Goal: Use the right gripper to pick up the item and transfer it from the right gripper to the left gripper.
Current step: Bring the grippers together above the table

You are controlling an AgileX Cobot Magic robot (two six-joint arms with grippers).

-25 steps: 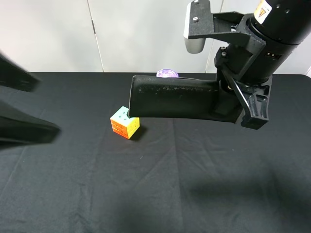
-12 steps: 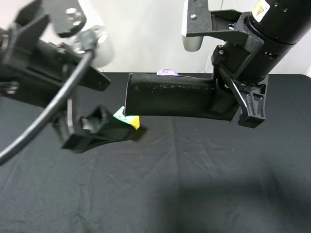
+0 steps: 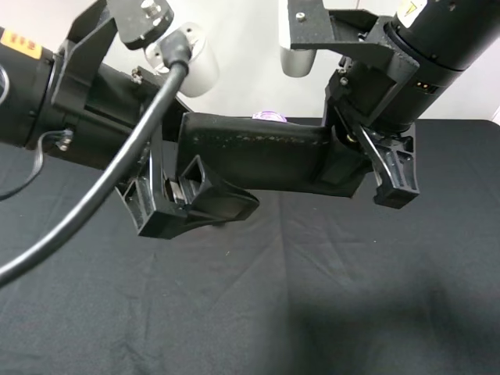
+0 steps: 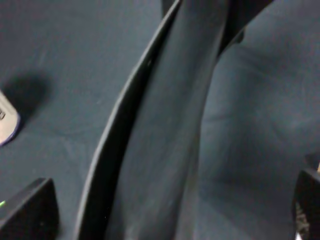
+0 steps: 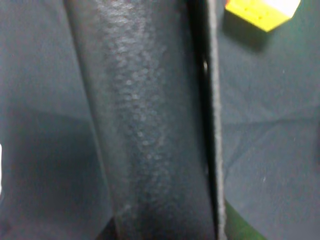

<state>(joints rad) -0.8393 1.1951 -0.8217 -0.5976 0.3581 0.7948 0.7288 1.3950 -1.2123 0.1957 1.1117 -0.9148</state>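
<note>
Black pouch [image 3: 258, 152] held level in air above bench [image 3: 328, 297]. Right hand [image 3: 355, 164] clamped on one end. Left hand [image 3: 194, 201] at other end, fingers [image 4: 27, 215] wide apart, pouch passing between them, not gripped.

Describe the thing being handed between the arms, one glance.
Above the black-clothed table, look midair between the left gripper and right gripper. The long slim matte black pouch runs level there, one end clamped by the right; unlike the rigid grippers, it is soft, leather-like.
</note>
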